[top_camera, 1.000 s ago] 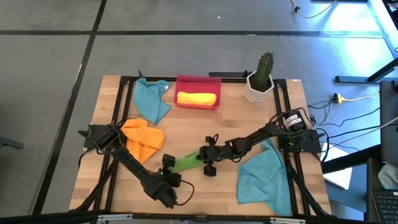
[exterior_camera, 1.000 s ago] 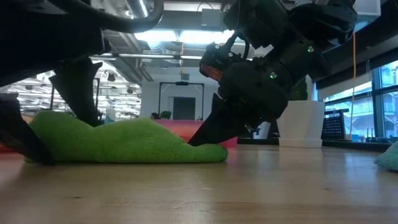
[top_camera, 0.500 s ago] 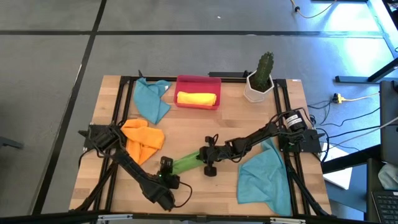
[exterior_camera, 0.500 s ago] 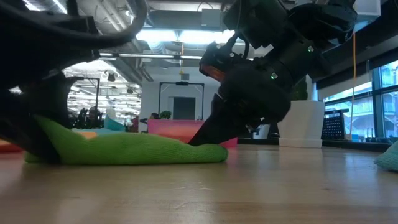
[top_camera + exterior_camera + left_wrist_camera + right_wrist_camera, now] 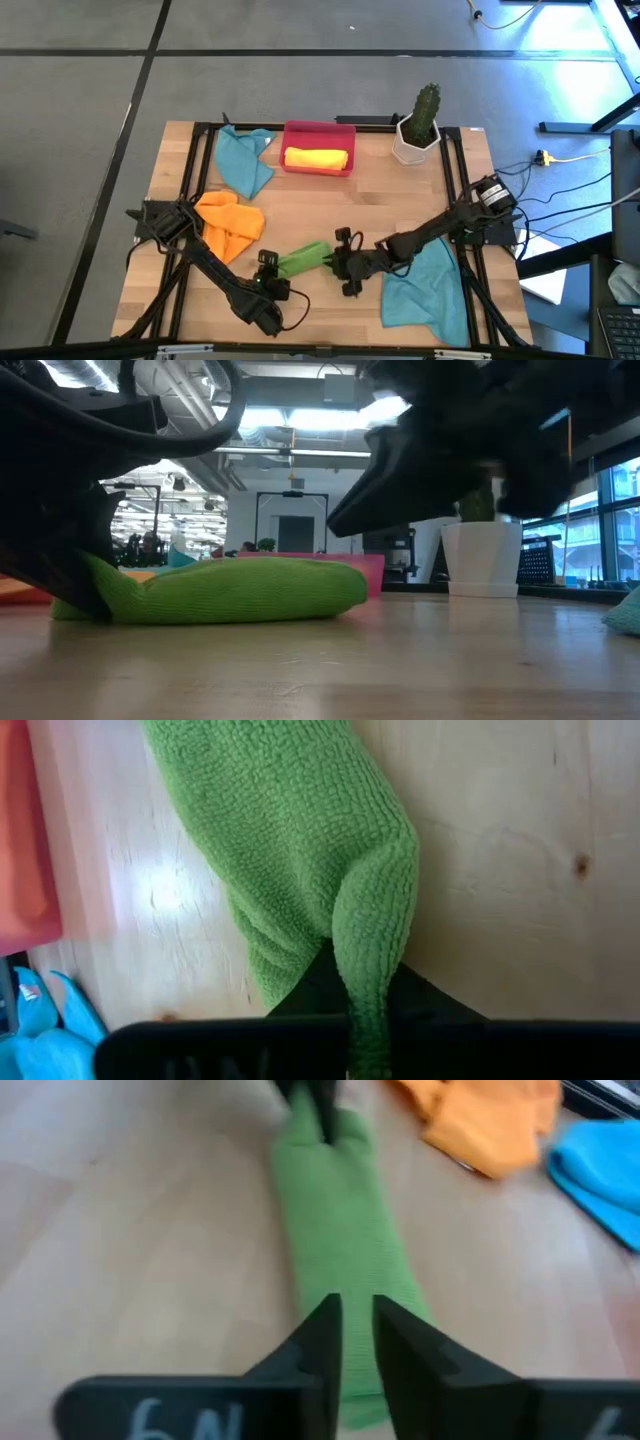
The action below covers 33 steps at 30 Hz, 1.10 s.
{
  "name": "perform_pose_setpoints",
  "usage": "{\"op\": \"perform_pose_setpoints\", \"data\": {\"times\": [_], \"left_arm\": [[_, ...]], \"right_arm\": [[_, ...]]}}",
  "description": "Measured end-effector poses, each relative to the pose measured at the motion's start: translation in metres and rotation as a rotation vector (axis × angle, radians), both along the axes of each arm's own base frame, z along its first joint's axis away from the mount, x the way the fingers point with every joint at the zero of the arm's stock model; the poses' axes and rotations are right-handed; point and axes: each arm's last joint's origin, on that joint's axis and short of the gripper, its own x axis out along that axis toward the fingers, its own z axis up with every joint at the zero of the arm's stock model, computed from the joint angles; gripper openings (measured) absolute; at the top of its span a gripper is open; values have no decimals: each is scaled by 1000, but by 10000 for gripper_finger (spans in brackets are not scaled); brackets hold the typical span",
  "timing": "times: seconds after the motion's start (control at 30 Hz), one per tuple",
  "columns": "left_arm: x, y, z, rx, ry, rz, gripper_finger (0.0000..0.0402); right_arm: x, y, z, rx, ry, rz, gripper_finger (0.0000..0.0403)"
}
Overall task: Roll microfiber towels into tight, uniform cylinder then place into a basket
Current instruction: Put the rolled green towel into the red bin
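A green microfiber towel (image 5: 303, 260), rolled into a loose cylinder, lies on the table near the front middle. My left gripper (image 5: 270, 270) is shut on its left end, seen close in the left wrist view (image 5: 362, 1020). My right gripper (image 5: 338, 264) hovers just above the towel's right end (image 5: 340, 585), its fingers (image 5: 322, 1330) a narrow gap apart and touching nothing. The red basket (image 5: 318, 127) at the back holds a rolled yellow towel (image 5: 318, 158). My left gripper pinches a raised fold at the green towel's left end (image 5: 368, 982) between its two fingers. The fingers come slanting down from the table's near left side and lie along the roll. The towel rests full length on the table (image 5: 230, 592).
An orange towel (image 5: 230, 225) lies crumpled at the left beside my left arm. One teal towel (image 5: 245, 160) lies at the back left, another (image 5: 425, 285) at the front right under my right arm. A white cactus pot (image 5: 417, 135) stands at the back right.
My left gripper has shut on the green towel's left end. My right gripper has let go of the right end, risen and drawn back toward the table's near right, rolling as it went. The towel's right end now lies free on the table.
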Motion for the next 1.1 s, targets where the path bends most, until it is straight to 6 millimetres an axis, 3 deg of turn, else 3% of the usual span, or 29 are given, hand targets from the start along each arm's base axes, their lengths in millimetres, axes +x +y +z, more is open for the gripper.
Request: {"op": "perform_pose_setpoints", "data": {"times": [0.3,0.43,0.67,1.1], "left_arm": [[1,-1,0,-12,-14,0,1],[2,-2,0,-16,-18,0,0],[2,-2,1,-21,-24,0,0],[3,-3,1,-29,-31,0,0]], "right_arm": [[-14,18,-7,-205,64,100,232],[-12,15,-18,-329,84,82,268],[-4,3,-42,-394,141,47,268],[10,-20,-47,-377,136,5,202]]}}
